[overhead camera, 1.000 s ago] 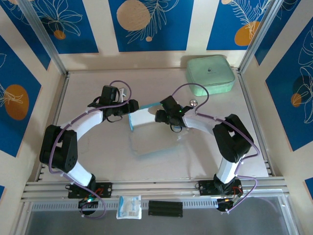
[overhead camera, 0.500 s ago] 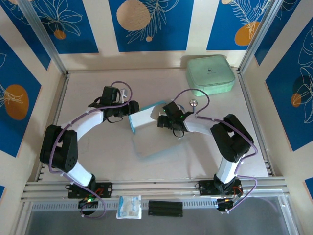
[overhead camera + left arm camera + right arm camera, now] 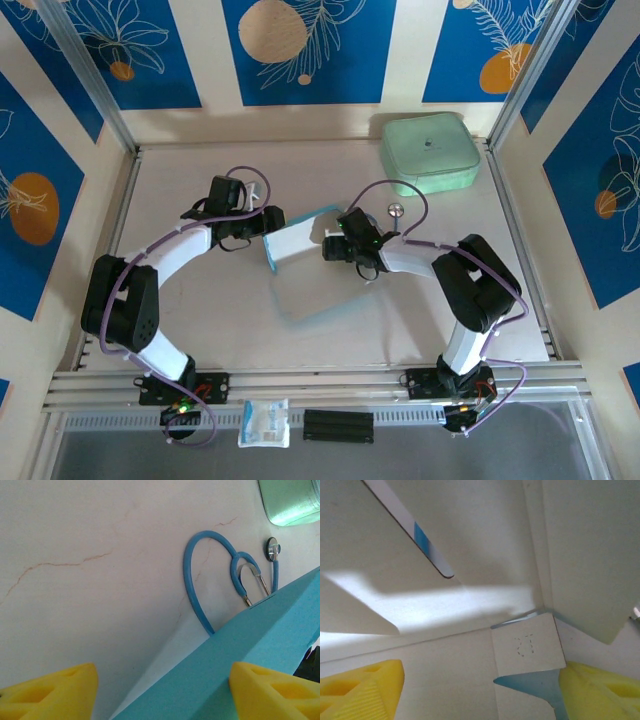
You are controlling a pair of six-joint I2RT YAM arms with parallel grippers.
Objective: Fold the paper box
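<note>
Top external view: the paper box (image 3: 298, 242) is seen partly folded, left of and nearer than the green case (image 3: 430, 152). The jaws of the left gripper (image 3: 262, 222) are partly shut, and those of the right gripper (image 3: 330, 243) are spread open.

Bright, even light falls from above in the overhead view. The arms throw only soft, pale shadows on the counter (image 3: 200, 300), and the frame stays sharp to its corners. At the left wrist, the left gripper (image 3: 162, 685) is blurred along the bottom edge while the counter is crisp. At the right wrist, a bright band crosses the paper box (image 3: 470, 605) between grey shadows, and the right gripper (image 3: 481, 677) is soft.
</note>
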